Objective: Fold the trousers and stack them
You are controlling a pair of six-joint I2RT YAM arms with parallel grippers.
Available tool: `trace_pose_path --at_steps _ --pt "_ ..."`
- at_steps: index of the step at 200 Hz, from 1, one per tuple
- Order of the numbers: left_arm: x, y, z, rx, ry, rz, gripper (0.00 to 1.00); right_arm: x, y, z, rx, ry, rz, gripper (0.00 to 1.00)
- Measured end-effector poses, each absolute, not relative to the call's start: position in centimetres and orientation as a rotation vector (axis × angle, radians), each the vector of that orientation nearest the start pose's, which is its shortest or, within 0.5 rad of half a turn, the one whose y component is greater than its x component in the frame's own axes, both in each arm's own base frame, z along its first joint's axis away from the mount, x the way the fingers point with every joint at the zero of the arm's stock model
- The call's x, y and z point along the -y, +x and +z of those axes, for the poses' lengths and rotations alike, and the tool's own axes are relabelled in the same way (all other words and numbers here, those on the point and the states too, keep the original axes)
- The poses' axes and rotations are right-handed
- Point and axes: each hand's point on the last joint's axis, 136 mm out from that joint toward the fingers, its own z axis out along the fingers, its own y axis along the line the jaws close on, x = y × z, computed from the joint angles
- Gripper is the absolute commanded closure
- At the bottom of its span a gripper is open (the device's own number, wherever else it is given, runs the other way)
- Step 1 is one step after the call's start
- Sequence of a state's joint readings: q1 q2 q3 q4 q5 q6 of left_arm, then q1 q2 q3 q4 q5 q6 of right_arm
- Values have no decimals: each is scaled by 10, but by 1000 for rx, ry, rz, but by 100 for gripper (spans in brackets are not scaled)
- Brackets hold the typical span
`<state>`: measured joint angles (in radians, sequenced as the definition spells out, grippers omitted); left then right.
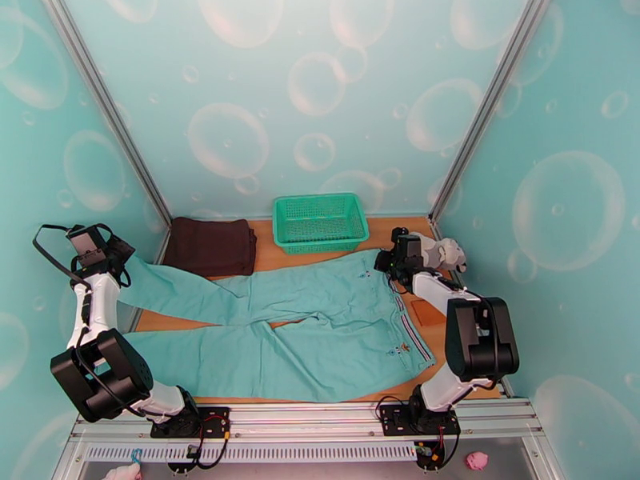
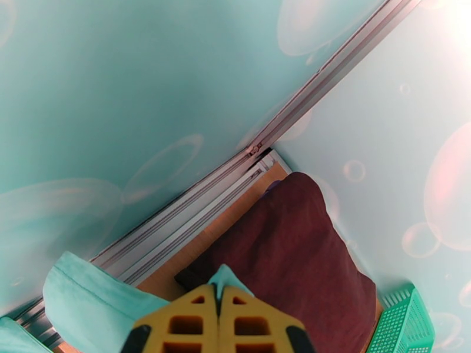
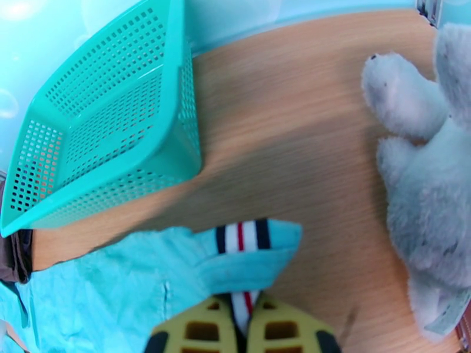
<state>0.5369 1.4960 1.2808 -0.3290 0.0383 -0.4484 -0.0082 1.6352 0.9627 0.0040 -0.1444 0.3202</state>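
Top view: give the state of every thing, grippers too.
Trousers, unfolded, spread flat.
Left gripper, shut on a leg hem.
Right gripper, shut on the waistband.
Basket, upright, empty.
Brown garment, folded.
Plush toy, lying untouched.

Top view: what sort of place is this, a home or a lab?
Probably a staged robot test booth, not a home: bubble-print walls, bare metal posts, one wooden table.

trousers: spread across worktop, legs pointing left
basket: behind them, beside brown garment
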Motion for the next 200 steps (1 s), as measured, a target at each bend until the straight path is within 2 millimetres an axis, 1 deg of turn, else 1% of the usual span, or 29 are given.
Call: trace_pose_path --at_steps 36,104,157,181,200 --pt "-231 401 256 -1874 -980 12 100 -20 457 125 -2222 288 339 100" --pt "-231 401 256 -1874 -980 13 100 -20 455 128 -2211 286 342 100" --pt "-236 398 256 -1868 -991 20 100 -8 448 146 -2155 302 330 100" --pt "-239 397 256 -1863 -997 21 100 -7 446 155 -2121 296 332 100" --pt "-239 397 256 -1860 -994 15 100 -7 446 157 -2106 292 336 100"
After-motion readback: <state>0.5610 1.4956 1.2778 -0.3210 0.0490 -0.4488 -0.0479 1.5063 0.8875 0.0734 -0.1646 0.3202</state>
